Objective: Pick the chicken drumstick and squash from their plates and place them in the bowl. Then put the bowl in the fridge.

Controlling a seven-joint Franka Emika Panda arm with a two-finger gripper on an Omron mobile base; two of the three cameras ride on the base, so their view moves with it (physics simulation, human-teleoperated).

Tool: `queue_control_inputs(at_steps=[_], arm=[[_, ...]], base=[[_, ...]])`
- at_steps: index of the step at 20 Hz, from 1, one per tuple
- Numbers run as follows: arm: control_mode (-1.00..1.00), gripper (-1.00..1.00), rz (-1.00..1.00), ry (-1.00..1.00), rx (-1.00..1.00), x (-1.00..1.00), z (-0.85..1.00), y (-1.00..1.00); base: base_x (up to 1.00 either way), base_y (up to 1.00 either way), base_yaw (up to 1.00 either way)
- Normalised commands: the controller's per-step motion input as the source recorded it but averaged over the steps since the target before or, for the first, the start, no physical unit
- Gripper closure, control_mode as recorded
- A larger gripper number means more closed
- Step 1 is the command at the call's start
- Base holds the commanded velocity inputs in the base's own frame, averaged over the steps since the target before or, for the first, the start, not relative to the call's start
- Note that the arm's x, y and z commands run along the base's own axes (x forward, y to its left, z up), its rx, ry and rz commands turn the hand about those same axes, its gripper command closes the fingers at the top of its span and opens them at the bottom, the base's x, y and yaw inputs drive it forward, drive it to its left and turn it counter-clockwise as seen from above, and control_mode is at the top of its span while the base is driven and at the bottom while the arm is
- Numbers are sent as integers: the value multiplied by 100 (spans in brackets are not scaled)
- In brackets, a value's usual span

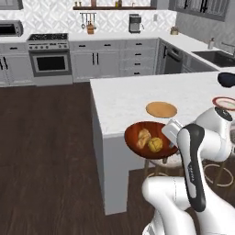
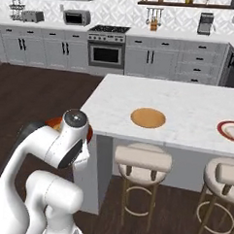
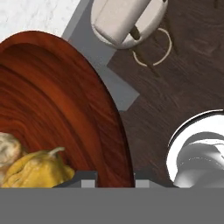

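Gripping bowl (image 1: 149, 137), squash (image 3: 37, 168) inside

Reddish-brown glossy bowl (image 1: 137, 133); yellow squash (image 1: 155, 144); tan drumstick (image 1: 143, 138).

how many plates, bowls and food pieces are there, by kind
plates: 2, wooden plate and red-rimmed plate
bowls: 2, red-brown bowl shut in the gripper, and dark bowl
food: 2, drumstick and squash, both in the red-brown bowl
total: 6
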Motion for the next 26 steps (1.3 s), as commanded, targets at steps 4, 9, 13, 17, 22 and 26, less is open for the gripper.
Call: queue_control_inputs(at_steps=[4, 9, 13, 17, 22, 26], arm=[[100, 100, 0, 0, 0, 0, 0, 0], [100, 100, 0, 0, 0, 0, 0, 0], [100, 100, 0, 0, 0, 0, 0, 0], [100, 100, 0, 0, 0, 0, 0, 0], [100, 100, 0, 0, 0, 0, 0, 0], [100, 100, 0, 0, 0, 0, 0, 0]], base=[[56, 100, 0], [59, 100, 0], [60, 100, 0], [69, 100, 0], [100, 100, 0], [100, 91, 0]])
